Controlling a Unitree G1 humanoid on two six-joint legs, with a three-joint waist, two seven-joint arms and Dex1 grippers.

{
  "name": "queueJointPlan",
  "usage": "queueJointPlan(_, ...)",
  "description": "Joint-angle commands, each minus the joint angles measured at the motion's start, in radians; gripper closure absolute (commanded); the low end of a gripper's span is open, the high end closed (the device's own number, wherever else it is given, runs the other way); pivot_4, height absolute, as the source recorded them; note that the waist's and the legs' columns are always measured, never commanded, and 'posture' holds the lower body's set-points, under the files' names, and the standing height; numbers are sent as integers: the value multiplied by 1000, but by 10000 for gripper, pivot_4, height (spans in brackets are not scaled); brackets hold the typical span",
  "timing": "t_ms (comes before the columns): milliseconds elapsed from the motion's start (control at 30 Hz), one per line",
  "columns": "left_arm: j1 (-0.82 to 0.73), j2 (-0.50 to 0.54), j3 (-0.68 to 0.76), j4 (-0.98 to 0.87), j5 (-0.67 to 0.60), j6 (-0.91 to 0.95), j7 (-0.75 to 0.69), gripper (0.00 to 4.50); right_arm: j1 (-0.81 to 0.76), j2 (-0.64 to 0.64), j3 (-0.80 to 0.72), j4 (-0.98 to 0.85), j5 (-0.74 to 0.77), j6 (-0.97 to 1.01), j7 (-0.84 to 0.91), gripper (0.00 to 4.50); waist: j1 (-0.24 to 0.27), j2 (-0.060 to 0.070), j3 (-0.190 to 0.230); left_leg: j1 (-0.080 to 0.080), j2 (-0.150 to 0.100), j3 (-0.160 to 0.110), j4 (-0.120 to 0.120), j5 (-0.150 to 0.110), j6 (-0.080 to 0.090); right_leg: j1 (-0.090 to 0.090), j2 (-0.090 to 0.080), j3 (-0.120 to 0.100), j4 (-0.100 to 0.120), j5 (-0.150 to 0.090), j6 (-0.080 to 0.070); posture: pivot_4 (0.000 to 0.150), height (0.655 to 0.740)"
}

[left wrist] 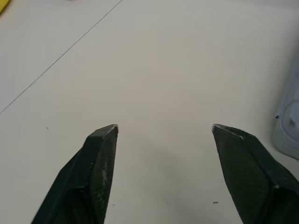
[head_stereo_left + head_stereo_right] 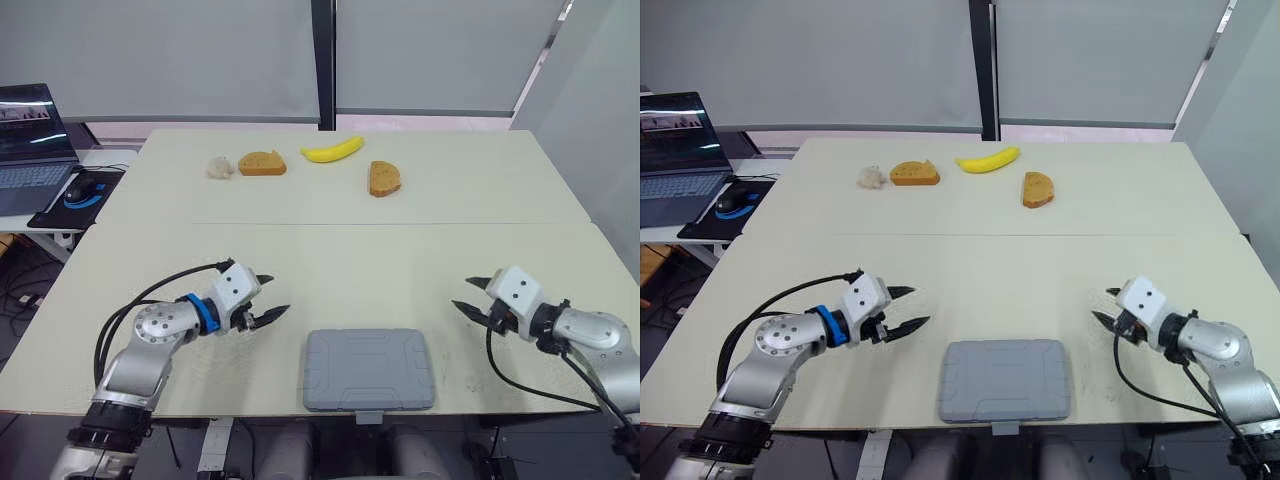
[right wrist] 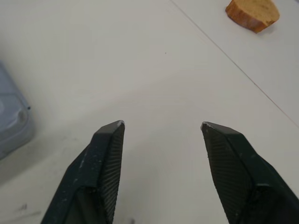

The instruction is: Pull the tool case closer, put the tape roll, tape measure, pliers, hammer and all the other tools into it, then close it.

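Observation:
A grey tool case (image 2: 369, 369) lies shut and flat at the table's near edge, between my two arms, with its latch tab over the edge. Its corner shows in the left wrist view (image 1: 288, 133) and in the right wrist view (image 3: 11, 123). My left gripper (image 2: 272, 297) hovers open over bare table just left of the case. My right gripper (image 2: 470, 295) stands open a little to the right of the case, holding nothing.
At the far side of the table lie a banana (image 2: 333, 150), two bread pieces (image 2: 262, 163) (image 2: 384, 178) and a small pale lump (image 2: 219, 167). A laptop (image 2: 32, 140) and a mouse (image 2: 83, 190) sit on a side desk at the left.

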Motion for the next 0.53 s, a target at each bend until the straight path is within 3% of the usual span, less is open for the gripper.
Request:
queueJointPlan(33, -29, -5, 24, 3, -12, -15, 11, 0, -15, 2, -28, 12, 11, -26, -4, 4827, 1, 0, 0, 0, 0, 0, 0, 0, 0, 0, 0, 0, 0, 0, 0, 1500, 7400)
queueJointPlan(67, -36, -6, 25, 10, -9, -15, 15, 0, -17, 5, -27, 20, 9, -31, -6, 1069, 1, 0, 0, 0, 0, 0, 0, 0, 0, 0, 0, 0, 0, 0, 0, 1500, 7400)
queueJointPlan(100, -43, -7, 25, 18, -6, -16, 18, 0, -18, 10, -27, 26, 10, -34, -7, 203, 0, 0, 0, 0, 0, 0, 0, 0, 0, 0, 0, 0, 0, 0, 0, 1500, 7400)
queueJointPlan(533, -121, 6, -4, 144, 94, -57, 88, 0, -53, 45, -8, 23, -9, -11, -39, 203, -1, 0, 0, 1, 0, 0, 0, 0, 0, 0, 0, 0, 1, 0, 0, 1500, 7400)
